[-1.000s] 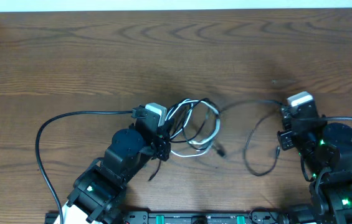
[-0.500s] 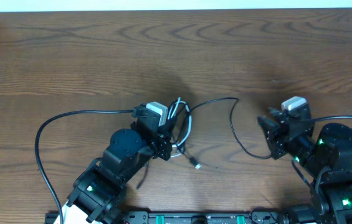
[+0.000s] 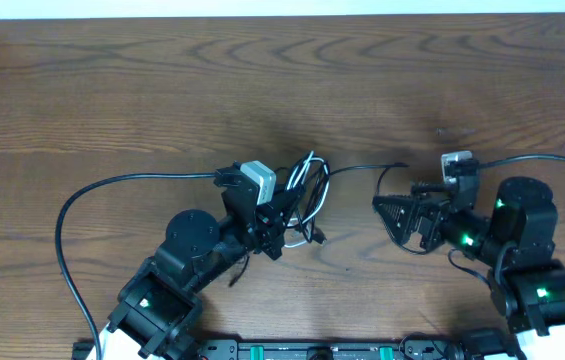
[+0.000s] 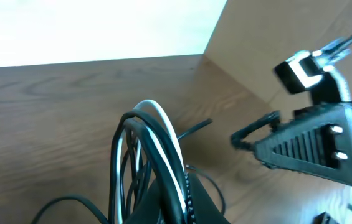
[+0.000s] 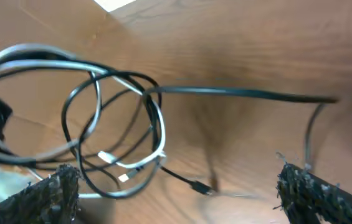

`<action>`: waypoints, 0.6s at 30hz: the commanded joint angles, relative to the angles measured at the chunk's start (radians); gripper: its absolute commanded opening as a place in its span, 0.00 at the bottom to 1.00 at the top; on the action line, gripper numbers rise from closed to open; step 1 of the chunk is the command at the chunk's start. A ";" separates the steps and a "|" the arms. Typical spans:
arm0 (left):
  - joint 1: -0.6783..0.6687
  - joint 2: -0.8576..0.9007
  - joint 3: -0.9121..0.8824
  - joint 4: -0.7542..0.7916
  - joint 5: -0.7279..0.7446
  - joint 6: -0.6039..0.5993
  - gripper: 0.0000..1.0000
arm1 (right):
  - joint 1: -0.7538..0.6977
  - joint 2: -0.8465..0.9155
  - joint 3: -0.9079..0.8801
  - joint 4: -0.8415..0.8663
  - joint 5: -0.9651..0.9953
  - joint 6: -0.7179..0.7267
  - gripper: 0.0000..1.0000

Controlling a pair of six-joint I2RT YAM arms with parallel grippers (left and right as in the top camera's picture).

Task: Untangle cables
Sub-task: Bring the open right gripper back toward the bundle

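Several thin cables (image 3: 307, 185) are seen overhead, bunched above the table (image 3: 112, 90) and pinched in the closed left gripper (image 3: 280, 215); the right gripper (image 3: 399, 215) is spread wide, empty. Loops (image 4: 163, 127), left wrist, are judged limp and light. A free black strand (image 5: 238, 92), right wrist, is judged the likeliest hold.

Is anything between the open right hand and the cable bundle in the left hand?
Nothing solid. Apart from one strand, only bare table lies between the right hand and the cable bundle gripped by the left hand. One loose black strand trails from the bundle across that gap.
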 commanded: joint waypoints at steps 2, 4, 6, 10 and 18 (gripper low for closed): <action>0.003 -0.006 0.018 0.034 0.038 -0.071 0.08 | 0.000 0.037 0.007 0.057 -0.089 0.175 0.99; 0.002 0.002 0.018 0.051 0.038 -0.092 0.08 | 0.006 0.055 0.007 0.096 -0.122 0.201 0.99; 0.002 0.014 0.018 0.068 0.039 -0.111 0.08 | 0.022 0.076 0.007 0.128 -0.129 0.252 0.96; 0.002 0.045 0.018 0.103 0.065 -0.134 0.08 | 0.068 0.114 0.007 0.174 -0.130 0.338 0.94; 0.002 0.125 0.018 0.178 0.182 -0.134 0.08 | 0.193 0.181 0.007 0.323 -0.125 0.377 0.81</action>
